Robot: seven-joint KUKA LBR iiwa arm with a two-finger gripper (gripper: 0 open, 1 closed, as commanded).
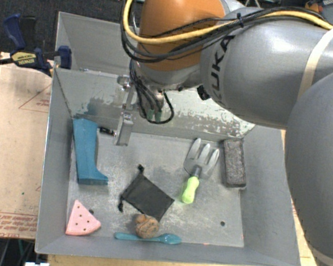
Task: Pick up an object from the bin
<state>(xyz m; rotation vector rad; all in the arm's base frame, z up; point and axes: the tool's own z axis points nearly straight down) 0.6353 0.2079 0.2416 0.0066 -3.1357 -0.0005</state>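
Gripper [124, 134] just R of blue block [87, 153], nr black pouch [147, 197]

Bin [207, 230] holds blue block [89, 156], pink wedge [82, 220]; black pouch [147, 197], brown lump [147, 225], spoon [151, 238]; fork [199, 166], grey slab [234, 162].

The arm [288, 73] is clad in smooth silver-grey shells, and black lettering [218, 61] is printed on one link. Its wrist is capped by a rounded orange cover [172, 20], around which yellow and black cables [129, 10] are looped. A slim grey metal gripper [122, 133] is mounted at the cover's six o'clock.
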